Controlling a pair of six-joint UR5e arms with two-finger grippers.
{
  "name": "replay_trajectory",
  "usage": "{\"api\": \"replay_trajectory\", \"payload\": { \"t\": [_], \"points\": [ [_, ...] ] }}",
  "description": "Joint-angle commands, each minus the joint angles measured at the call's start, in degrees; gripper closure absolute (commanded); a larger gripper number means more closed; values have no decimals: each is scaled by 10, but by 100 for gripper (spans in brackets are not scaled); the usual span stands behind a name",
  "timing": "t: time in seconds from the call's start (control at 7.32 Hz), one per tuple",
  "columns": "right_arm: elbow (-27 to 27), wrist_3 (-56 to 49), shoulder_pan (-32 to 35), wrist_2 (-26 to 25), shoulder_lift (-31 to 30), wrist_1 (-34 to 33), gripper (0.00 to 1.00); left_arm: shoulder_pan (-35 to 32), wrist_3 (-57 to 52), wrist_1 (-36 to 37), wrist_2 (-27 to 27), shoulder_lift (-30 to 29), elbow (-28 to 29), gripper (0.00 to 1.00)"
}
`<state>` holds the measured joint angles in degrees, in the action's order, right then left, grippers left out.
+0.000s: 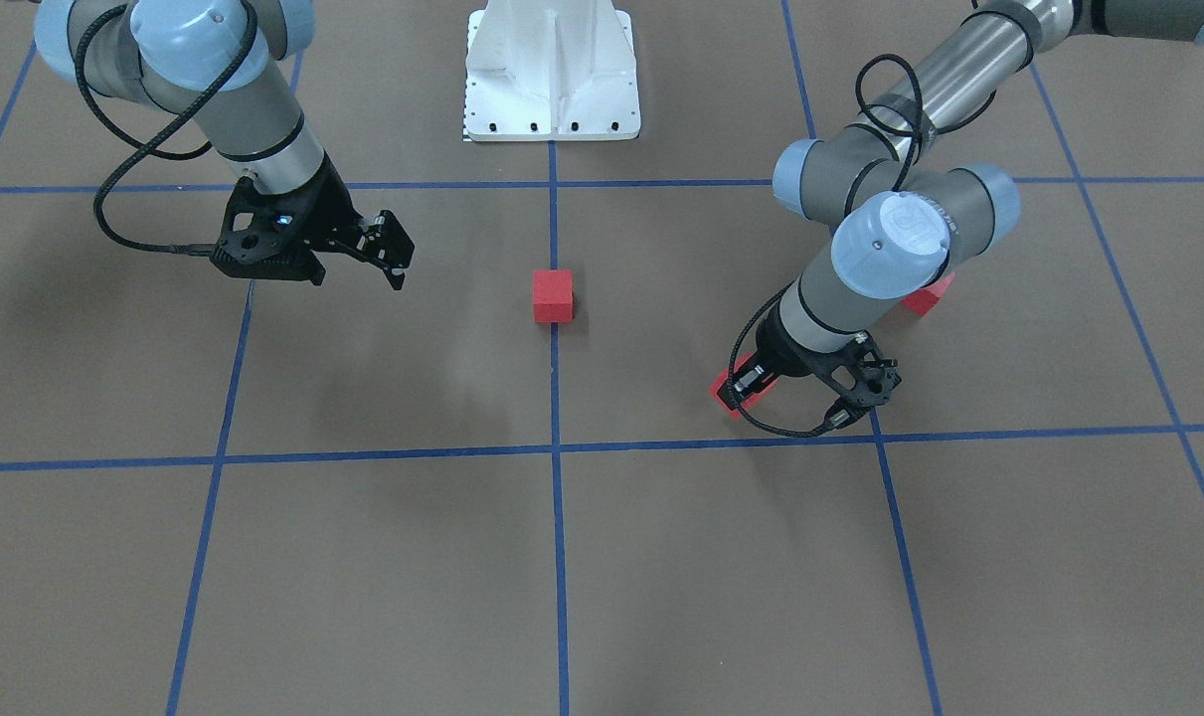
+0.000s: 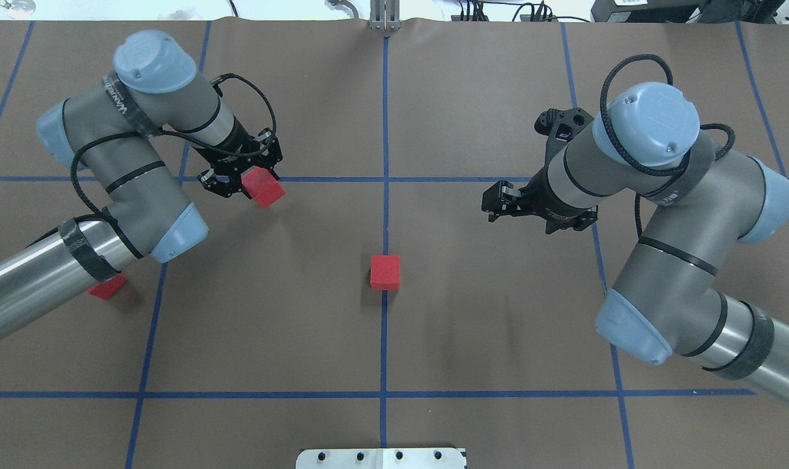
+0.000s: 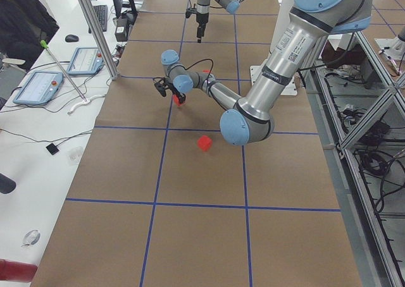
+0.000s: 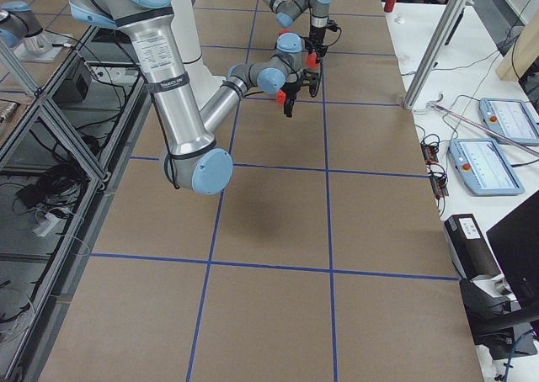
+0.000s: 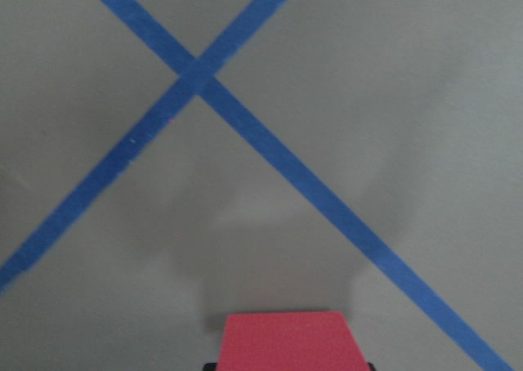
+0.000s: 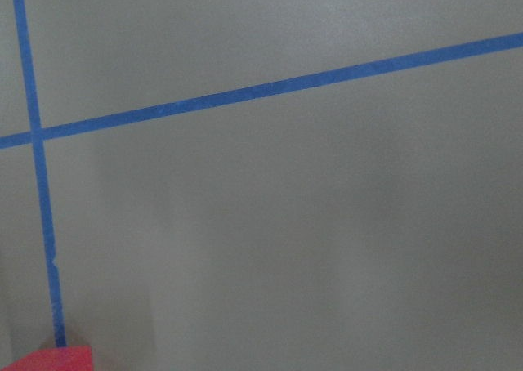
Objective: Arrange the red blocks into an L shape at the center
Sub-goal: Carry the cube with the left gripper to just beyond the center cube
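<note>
One red block (image 2: 385, 271) lies on the brown table beside the central blue tape line, also seen as red block (image 1: 553, 295). My left gripper (image 2: 256, 184) is shut on a second red block (image 2: 268, 191), low over the table near a tape crossing. That held block fills the bottom edge of the left wrist view as red block (image 5: 286, 340). A third red block (image 2: 107, 286) lies half hidden under my left arm. My right gripper (image 2: 494, 200) hangs open and empty to the right of the center. The central block's corner (image 6: 49, 359) shows in the right wrist view.
The white robot base (image 1: 552, 70) stands at the table's robot-side edge. Blue tape lines (image 2: 384, 179) divide the brown surface into large squares. A side bench with tablets (image 3: 38, 85) and a seated person (image 3: 19, 18) lies beyond the table's far side.
</note>
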<state>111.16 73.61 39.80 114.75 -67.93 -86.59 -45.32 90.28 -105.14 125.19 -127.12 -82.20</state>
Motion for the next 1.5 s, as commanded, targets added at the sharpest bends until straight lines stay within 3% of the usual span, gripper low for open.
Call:
{"api": "replay_trajectory", "payload": {
  "t": [0.0, 0.14, 0.27, 0.68, 1.37],
  "points": [
    [17, -53, 26, 3, -39, 0, 0, 22, -223, 99, -1, -67, -2, 100],
    [18, -67, 34, 3, -48, 0, 0, 54, -259, 100, -33, -85, 1, 100],
    [18, -68, 37, 3, -48, 0, 0, 96, -301, 127, -99, -122, 8, 100],
    [18, -70, 37, 2, -58, 8, 0, 114, -309, 134, -122, -214, 114, 100],
    [17, -72, 37, 1, -61, 8, 0, 144, -305, 135, -147, -212, 121, 100]
  ]
}}
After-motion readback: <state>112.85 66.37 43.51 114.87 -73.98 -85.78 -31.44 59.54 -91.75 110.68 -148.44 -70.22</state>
